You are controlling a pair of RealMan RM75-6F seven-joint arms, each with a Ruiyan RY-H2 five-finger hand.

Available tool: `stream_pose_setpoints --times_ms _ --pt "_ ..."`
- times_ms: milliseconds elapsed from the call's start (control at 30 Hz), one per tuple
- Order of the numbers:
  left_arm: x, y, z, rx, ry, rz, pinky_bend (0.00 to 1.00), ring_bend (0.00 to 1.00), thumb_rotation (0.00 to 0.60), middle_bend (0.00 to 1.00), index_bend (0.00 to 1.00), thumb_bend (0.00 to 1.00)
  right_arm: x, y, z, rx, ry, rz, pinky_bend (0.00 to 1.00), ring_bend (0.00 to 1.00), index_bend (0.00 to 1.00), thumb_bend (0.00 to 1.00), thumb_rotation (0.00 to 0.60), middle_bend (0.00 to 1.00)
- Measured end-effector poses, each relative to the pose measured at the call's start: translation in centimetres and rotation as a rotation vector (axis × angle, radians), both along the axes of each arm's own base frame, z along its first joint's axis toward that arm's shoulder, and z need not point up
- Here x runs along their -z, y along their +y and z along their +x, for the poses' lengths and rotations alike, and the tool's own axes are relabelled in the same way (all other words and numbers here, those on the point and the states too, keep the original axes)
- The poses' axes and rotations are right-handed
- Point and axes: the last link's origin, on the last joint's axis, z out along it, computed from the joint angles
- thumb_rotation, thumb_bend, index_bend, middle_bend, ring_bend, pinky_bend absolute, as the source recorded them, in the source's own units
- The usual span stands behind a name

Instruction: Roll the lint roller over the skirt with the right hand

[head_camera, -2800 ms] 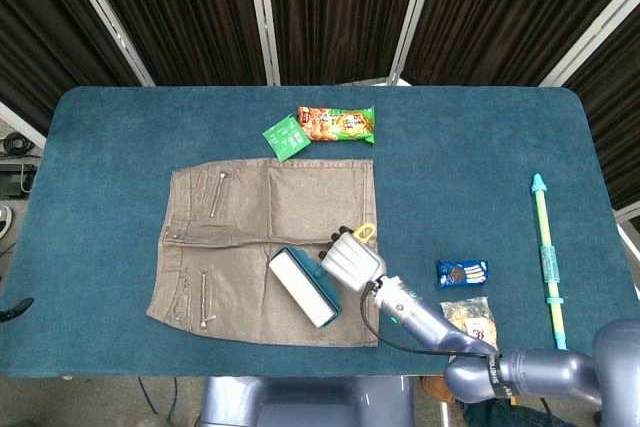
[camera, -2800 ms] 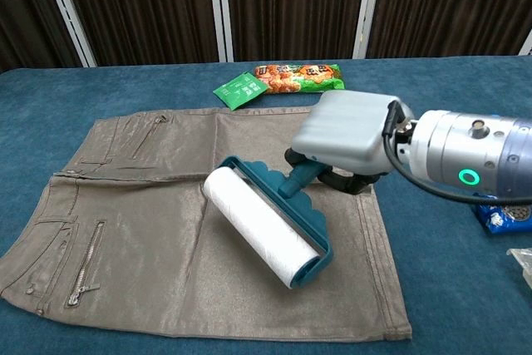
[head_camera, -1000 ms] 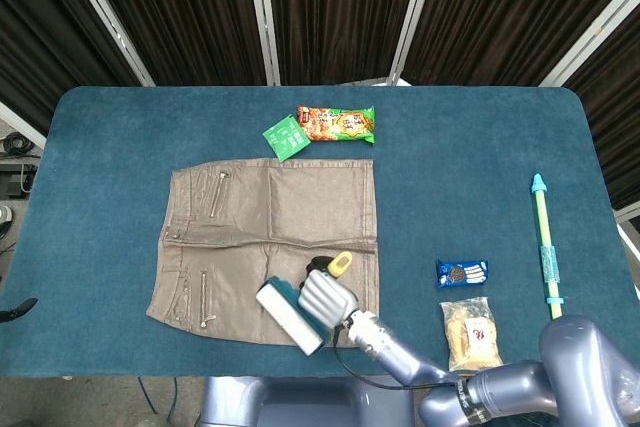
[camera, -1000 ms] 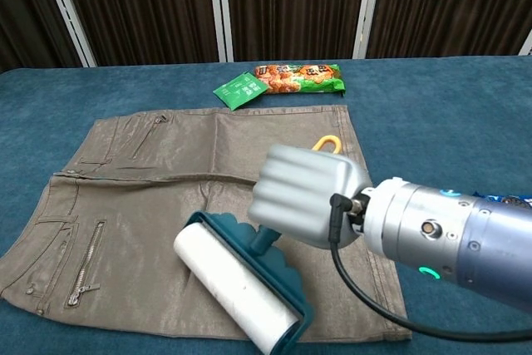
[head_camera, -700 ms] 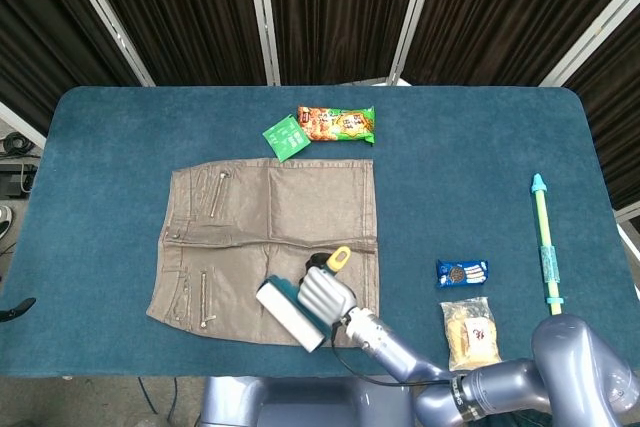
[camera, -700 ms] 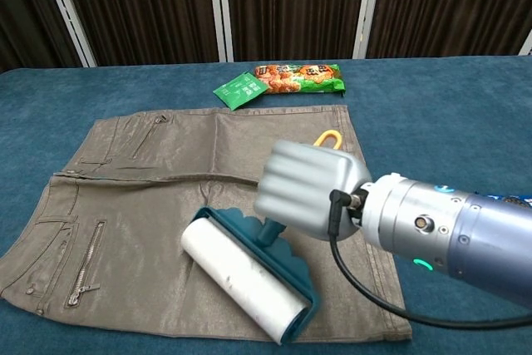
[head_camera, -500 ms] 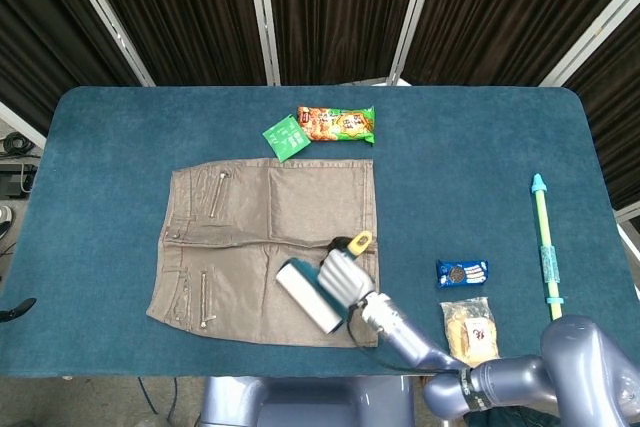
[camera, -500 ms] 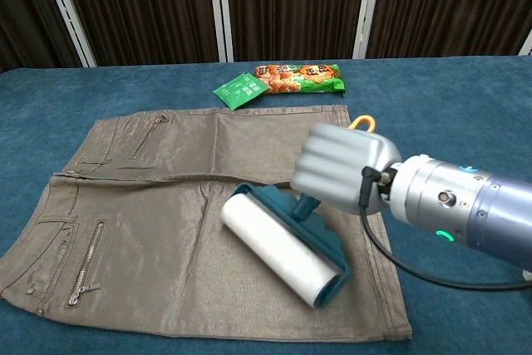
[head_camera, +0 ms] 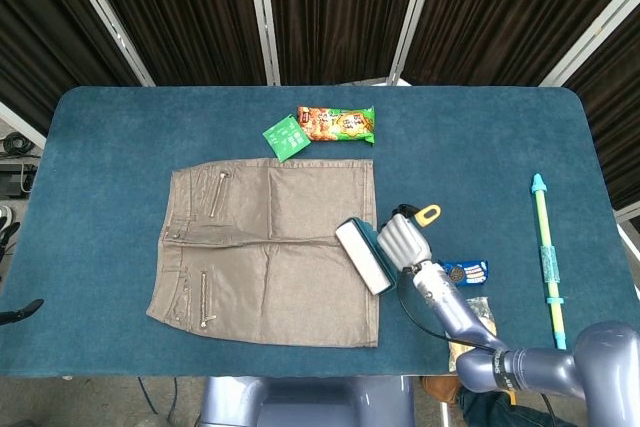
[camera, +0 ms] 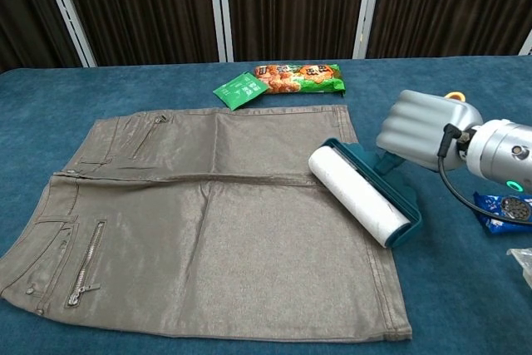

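A shiny taupe skirt (head_camera: 265, 247) (camera: 199, 222) lies flat on the blue table, zips toward its left side. My right hand (head_camera: 402, 241) (camera: 424, 132) grips the handle of a teal lint roller (head_camera: 365, 255) (camera: 362, 194). The roller's white drum rests slantwise on the skirt's right edge, near the hem. The handle's yellow loop sticks out behind the hand. My left hand shows only at the head view's left edge.
A green snack bag (head_camera: 337, 124) (camera: 298, 75) and a small green packet (head_camera: 285, 137) (camera: 239, 89) lie beyond the skirt. A blue cookie pack (head_camera: 462, 272) (camera: 505, 209) and a clear snack bag (head_camera: 470, 322) sit right of the hand. A teal-tipped stick (head_camera: 545, 257) lies far right.
My right hand has carried the lint roller from the skirt's lower middle rightward and away from me, to the skirt's right edge.
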Motion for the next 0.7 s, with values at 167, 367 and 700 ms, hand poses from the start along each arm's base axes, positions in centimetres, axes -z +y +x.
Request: stream_pose_setpoints --times_ms 167,367,700 --pt "-0.1 0.0 0.1 0.002 -0.002 0.001 0.00 0.00 0.600 0.00 0.00 0.00 0.6 1.5 1.3 -0.054 -0.012 0.043 0.48 0.44 0.47 0.98 0.600 0.55" --pt "-0.1 -0.1 -0.1 -0.001 -0.004 0.001 0.00 0.00 0.600 0.00 0.00 0.00 2.2 4.5 4.3 -0.159 -0.018 0.123 0.48 0.44 0.48 0.98 0.600 0.55" --pt "-0.2 -0.1 -0.4 -0.006 -0.005 -0.001 0.00 0.00 0.600 0.00 0.00 0.00 4.7 8.6 8.7 -0.286 -0.040 0.217 0.48 0.44 0.48 0.98 0.600 0.55"
